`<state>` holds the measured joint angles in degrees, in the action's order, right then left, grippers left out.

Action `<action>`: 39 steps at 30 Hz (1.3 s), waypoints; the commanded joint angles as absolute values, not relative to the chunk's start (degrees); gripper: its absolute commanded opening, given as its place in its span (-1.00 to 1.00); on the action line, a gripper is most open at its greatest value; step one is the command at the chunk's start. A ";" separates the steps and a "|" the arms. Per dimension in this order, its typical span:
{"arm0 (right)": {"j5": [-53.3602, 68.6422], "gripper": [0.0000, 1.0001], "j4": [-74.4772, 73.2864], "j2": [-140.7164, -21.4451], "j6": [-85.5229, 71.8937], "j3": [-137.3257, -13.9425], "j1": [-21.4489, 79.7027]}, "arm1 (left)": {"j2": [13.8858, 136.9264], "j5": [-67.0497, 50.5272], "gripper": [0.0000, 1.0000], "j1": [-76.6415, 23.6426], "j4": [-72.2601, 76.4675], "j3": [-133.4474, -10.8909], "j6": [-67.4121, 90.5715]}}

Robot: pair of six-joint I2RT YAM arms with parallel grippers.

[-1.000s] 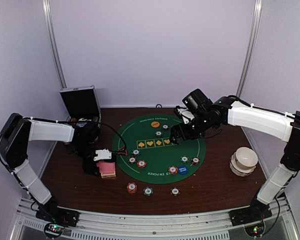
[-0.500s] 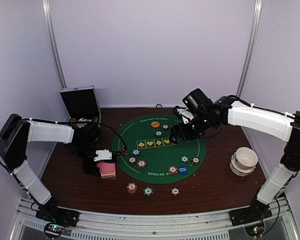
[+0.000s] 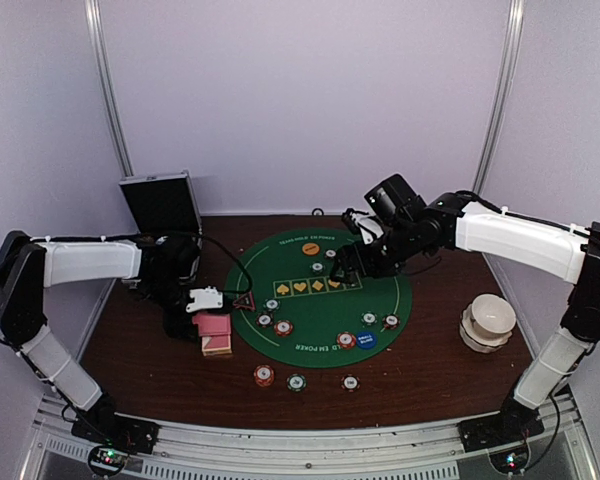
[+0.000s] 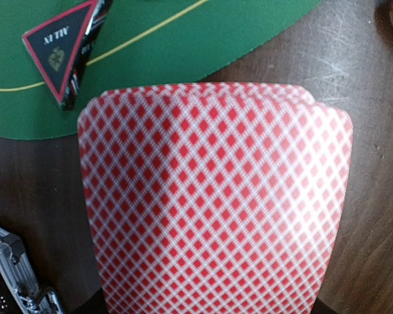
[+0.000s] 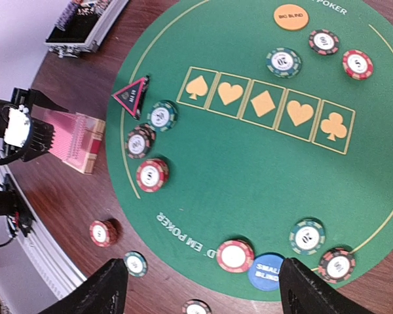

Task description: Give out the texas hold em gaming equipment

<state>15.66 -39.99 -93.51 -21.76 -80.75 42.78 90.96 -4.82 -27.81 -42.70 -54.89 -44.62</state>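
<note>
Pale lilac walls (image 3: 300, 100) close in the space on three sides, with a metal pole (image 3: 108, 90) rising at each back corner. The counter (image 3: 430, 370) is dark brown wood, scuffed where the left wrist view shows it close.

A round green mat (image 3: 325, 310) covers its middle, printed with a yellow border line and a row of five yellow card outlines. A black case (image 3: 160, 205) with silver edges stands at the far left corner. A stack of white bowls (image 3: 488, 322) sits off the mat, near the counter's right edge.

The left tool (image 3: 208, 312) is clenched on the playing cards (image 4: 213, 196), whose pink-red diamond backs fill the left wrist view. They are over bare wood just beside the mat's left edge. The right tool (image 3: 348, 270) hangs over the far half of the mat, its fingers (image 5: 111, 288) spread wide with nothing between them.

Striped chips (image 5: 152, 174) lie in small groups on the mat's left, right and far parts. Three more lie on the wood between the mat and the counter's near edge. An orange disc (image 5: 291, 15) lies at the mat's far edge and a blue disc (image 5: 267, 271) at its near edge. A black-and-red triangle (image 4: 59, 49) lies at the mat's left edge.
</note>
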 commanded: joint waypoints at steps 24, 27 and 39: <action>45.72 0.79 4.01 -111.18 -54.05 -82.86 50.24 | 86.90 -10.31 -1.00 -31.65 -58.45 -75.23 -36.03; 46.94 0.78 9.21 -113.00 -57.94 -82.54 50.33 | 86.79 -10.03 -1.00 -31.94 -58.66 -75.47 -36.08; 48.61 0.67 18.49 -117.09 -64.17 -82.58 50.54 | 86.29 -10.00 -1.00 -32.60 -59.94 -77.74 -35.51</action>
